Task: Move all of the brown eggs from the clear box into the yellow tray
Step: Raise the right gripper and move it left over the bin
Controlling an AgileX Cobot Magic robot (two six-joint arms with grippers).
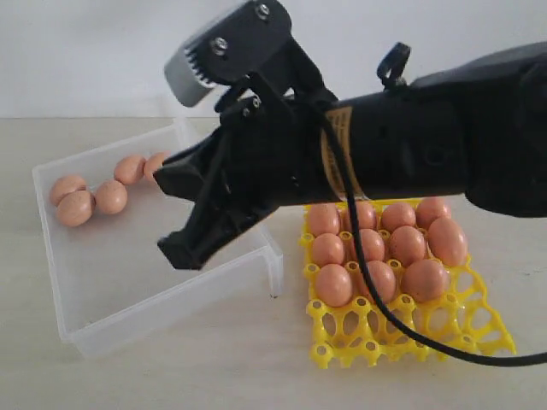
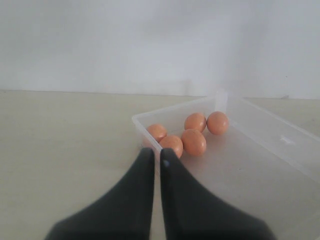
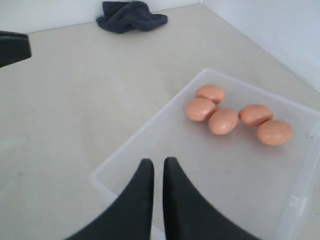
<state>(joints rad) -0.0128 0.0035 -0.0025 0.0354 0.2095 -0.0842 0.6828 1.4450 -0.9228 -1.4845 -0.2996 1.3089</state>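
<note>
Beyond the right fingers (image 3: 140, 200), brown eggs (image 3: 223, 121)

Soft, even daylight, faint shadows, mild haze; left tool (image 2: 156, 152) close and blurry.

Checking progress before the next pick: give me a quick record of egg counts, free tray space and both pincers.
clear box: five brown eggs, clustered in one corner
yellow tray: eleven brown eggs seated
free tray cells: five, the row nearest the exterior camera plus one behind it
left pincer: shut, empty
right pincer: shut, empty, above the clear box
dark cloth: lying away from the box
</note>
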